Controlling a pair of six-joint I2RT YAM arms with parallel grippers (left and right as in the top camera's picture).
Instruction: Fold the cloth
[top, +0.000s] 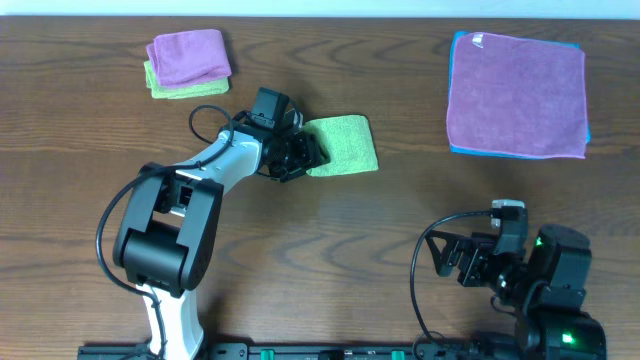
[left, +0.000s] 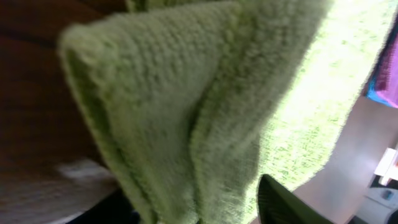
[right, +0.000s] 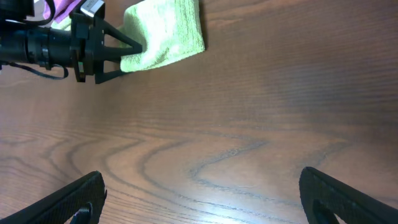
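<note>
The cloth (top: 345, 145) is lime-green and lies folded into a small rectangle on the wooden table, near the centre. My left gripper (top: 298, 155) is at its left edge, low over the table. In the left wrist view the fuzzy cloth (left: 186, 93) fills the frame. A loose fold of it hangs between the fingers of the left gripper (left: 199, 208), which is closing. The right wrist view shows the cloth (right: 165, 34) far off, with the left gripper (right: 134, 48) at its edge. My right gripper (right: 202, 186) stands wide open over bare wood at the near right (top: 455, 262).
A large purple towel (top: 515, 95) lies flat on a blue towel (top: 453, 95) at the back right. At the back left, a small folded purple towel (top: 188, 55) sits on a folded green one (top: 170, 90). The left arm's cable (top: 205, 118) loops beside that stack.
</note>
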